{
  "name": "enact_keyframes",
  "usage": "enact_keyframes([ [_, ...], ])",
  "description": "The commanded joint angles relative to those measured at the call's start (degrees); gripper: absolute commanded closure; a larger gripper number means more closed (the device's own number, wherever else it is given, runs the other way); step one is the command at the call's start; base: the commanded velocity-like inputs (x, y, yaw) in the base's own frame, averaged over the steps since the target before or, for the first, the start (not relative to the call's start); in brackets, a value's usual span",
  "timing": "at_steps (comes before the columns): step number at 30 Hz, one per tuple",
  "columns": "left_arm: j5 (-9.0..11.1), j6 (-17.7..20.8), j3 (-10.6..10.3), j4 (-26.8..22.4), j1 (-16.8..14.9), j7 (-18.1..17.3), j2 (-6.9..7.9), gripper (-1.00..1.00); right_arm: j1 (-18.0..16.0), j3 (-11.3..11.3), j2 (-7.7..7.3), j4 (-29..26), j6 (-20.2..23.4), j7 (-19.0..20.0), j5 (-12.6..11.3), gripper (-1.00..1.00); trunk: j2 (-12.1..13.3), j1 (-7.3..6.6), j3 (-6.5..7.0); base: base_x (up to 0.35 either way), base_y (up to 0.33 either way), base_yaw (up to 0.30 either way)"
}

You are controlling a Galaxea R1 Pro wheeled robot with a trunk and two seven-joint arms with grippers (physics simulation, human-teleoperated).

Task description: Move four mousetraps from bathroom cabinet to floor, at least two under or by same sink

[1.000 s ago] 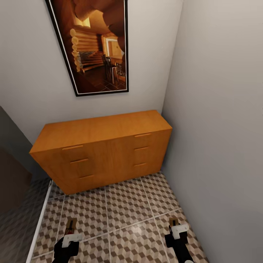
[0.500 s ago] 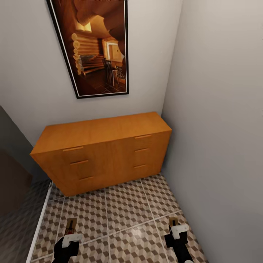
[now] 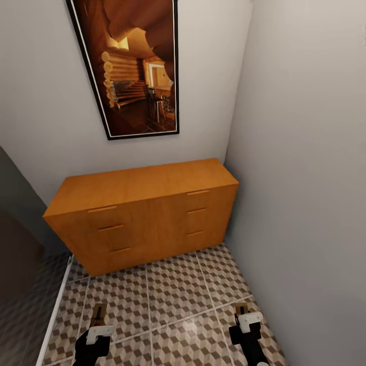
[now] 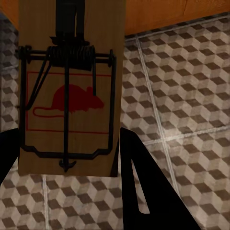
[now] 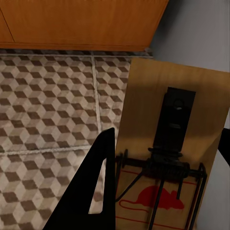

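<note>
At the left edge of the head view a dark grey wall panel (image 3: 15, 203) borders the tiled strip. Just right of it, low in the view, the left pincer (image 3: 96, 325) is clamped on a small flat brown wooden mousetrap with dark wire and a red mouse print (image 4: 69, 86); the board stands out beyond the black fingers (image 4: 143, 191) above the bathroom floor of brown, beige and white cube-patterned tiles (image 3: 173, 290), not touching it.

Further back, in the middle, stands the wide low orange-brown wooden cabinet with slot-handled drawers (image 3: 142, 213), every drawer shut, under a large black-framed picture of a log interior (image 3: 137, 66). It sits against the pale wall, well apart from both arms.

To the right, the right pincer (image 3: 246, 320) is likewise closed on a second brown wooden mousetrap (image 5: 172, 158), its board pinched at the printed end and reaching out over the tiles beside the plain grey side wall (image 3: 305, 178).

Both traps appear held by one end only, so a quick turn or swing of the base could probably twist a board loose and drop it away from the sink. The right arm rides near the side wall; brushing it might knock that trap free. Setting either down here would likely leave it short of the sink requirement.
</note>
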Motion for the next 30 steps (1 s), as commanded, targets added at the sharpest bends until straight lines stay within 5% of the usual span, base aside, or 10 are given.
enact_keyframes([
  [1,0.0,-0.1,-0.4,0.0,0.0,0.4,-0.01,1.00,-0.1,0.5,-0.04,0.0,-0.2,-0.1,-0.7,1.00,-0.1,0.03,-0.04,0.000,0.000,0.000],
  [30,0.0,-0.1,-0.4,0.0,0.0,0.4,-0.01,1.00,0.0,0.5,-0.04,0.0,-0.2,-0.1,-0.7,1.00,-0.1,0.03,1.72,0.000,0.000,0.000],
])
